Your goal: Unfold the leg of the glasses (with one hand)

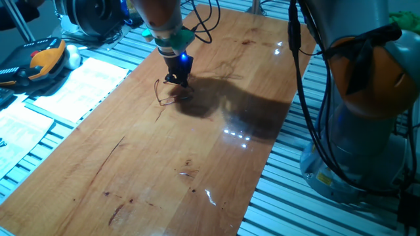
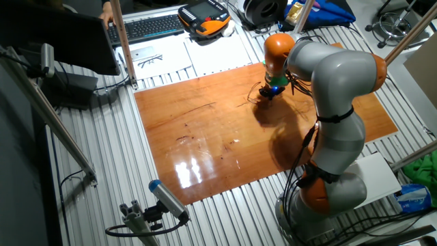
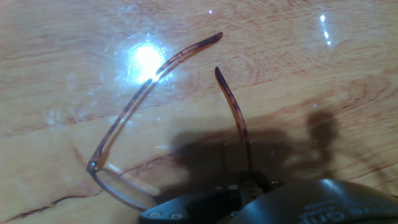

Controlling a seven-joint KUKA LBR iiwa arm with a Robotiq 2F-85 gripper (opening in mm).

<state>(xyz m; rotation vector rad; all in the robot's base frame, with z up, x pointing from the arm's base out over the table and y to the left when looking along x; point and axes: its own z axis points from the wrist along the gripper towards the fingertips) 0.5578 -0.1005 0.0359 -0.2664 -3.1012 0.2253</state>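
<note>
Where the pincer (image 1: 177,80) meets the glasses (image 3: 168,118) on the wooden table (image 1: 164,164), grip state unclear, no legible writing.

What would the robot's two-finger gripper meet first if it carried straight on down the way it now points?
Most likely the thin reddish-brown wire-frame glasses: the gripper points down at the frame end, beside one leg. Just beneath lies the wooden tabletop. Depth is unclear; contact may already exist.
</note>
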